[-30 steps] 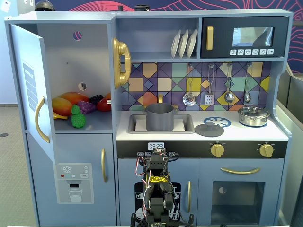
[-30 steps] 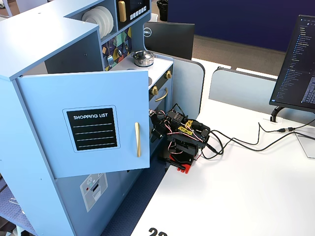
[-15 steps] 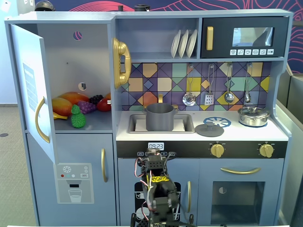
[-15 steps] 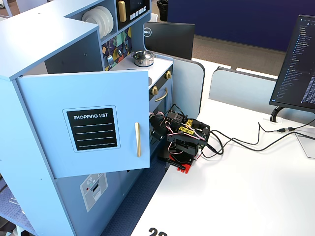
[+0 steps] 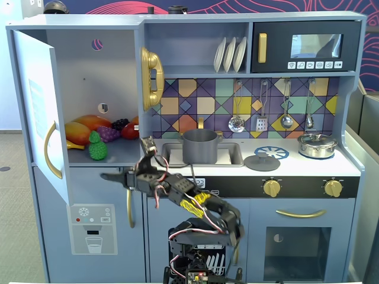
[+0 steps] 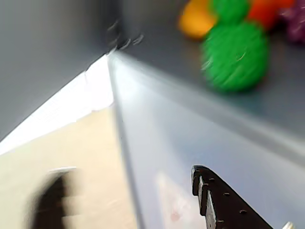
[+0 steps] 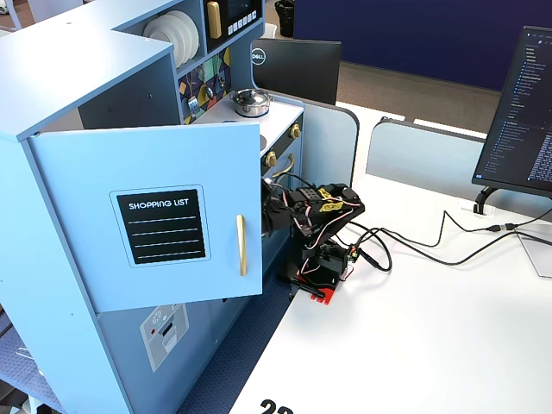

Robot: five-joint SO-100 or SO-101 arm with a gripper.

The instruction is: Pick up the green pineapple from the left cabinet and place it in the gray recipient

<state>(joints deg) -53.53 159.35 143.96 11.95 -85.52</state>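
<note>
Pineapple (image 5: 98,148) sits at the near edge of the cabinet (image 5: 83,77) shelf, grapes (image 5: 109,132) just behind; our end effector (image 5: 111,176), empty, jaw state unclear, hangs below the shelf lip, so we should rise, then close around the bumpy body.

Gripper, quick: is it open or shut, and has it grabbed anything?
Gripper: holds nothing; open or shut cannot be told. It sits below the shelf with the green pineapple.

Wrist view: green pineapple (image 6: 234,56) is motion-blurred; one gripper finger (image 6: 224,202) is cropped at the bottom edge. Side fixed view: cabinet interior is concealed by the open door (image 7: 155,216).
</note>
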